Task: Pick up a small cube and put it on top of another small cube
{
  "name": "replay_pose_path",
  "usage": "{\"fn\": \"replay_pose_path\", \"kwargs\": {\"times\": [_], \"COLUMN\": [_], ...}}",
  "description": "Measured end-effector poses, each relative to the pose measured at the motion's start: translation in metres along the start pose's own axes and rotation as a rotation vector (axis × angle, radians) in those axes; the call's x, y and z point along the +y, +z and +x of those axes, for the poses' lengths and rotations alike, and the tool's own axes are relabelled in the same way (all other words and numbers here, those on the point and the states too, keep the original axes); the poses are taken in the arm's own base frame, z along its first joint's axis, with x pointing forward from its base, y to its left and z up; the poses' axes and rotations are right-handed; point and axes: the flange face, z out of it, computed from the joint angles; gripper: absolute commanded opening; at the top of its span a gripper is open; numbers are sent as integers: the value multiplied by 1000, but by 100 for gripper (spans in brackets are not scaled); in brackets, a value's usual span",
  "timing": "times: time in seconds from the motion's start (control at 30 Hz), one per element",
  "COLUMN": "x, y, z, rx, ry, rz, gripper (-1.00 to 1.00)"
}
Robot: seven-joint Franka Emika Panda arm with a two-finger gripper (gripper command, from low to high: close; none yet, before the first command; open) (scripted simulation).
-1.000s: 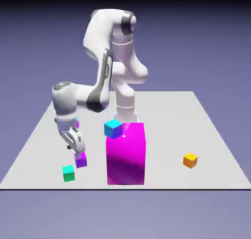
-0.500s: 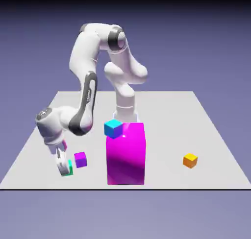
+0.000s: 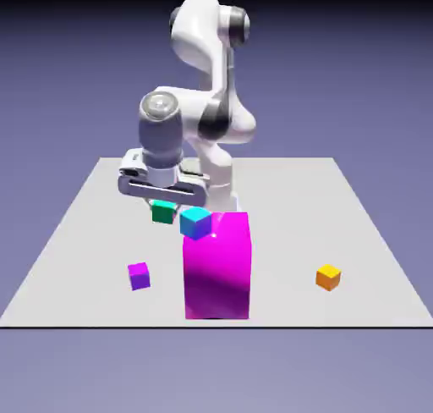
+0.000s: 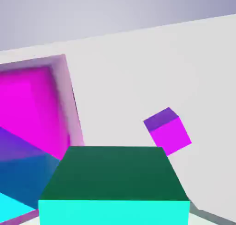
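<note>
Small teal-green cube [image 3: 162, 212] clenched between the jaws, raised off the table, beside the cyan cube [image 3: 195, 223]

A plain blue-violet backdrop [image 3: 372, 73] fills the space behind and around the scene, darkening to near black along the top edge of the exterior view. A flat, pale grey worktop [image 3: 355, 234] lies in the middle, its near edge showing as a thin dark line. The light is even and soft. In the hand view the worktop [image 4: 138, 67] appears almost white beneath a band of lilac backdrop [image 4: 92, 7].
</note>
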Motion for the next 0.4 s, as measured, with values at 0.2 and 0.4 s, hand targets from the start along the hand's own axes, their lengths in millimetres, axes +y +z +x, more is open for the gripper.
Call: {"fn": "replay_pose_path", "kwargs": {"times": [0.2,0.4], "x": [1,-7], "y": [-32,21], "z": [-21,-18], "rx": [50,52], "ry": [-120,-120], "rz": [117,115], "gripper": [-100,100]}}
